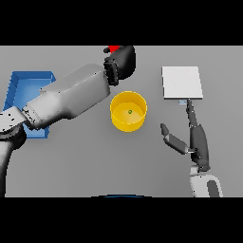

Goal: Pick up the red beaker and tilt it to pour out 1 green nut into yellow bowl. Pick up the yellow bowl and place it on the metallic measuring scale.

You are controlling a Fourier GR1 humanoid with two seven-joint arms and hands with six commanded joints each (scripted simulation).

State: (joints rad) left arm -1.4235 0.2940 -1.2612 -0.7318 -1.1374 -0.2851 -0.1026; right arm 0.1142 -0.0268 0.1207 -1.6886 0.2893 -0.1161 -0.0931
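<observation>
1. One green nut [129,112] lies inside the yellow bowl [119,121], which stands on the grey table [95,156] near the middle of the view.
2. The left hand [122,61] is beyond the bowl, curled round the red beaker [114,48]; only a small red part of the beaker shows above the hand.
3. The left arm reaches across from the left side, passing over part of a blue tray [19,85].
4. The metallic measuring scale [182,81] sits to the right of the bowl, apart from it.
5. The right hand [194,137] is just below the scale, fingers straight and relaxed, holding nothing, one fingertip close to the scale's near edge.
</observation>
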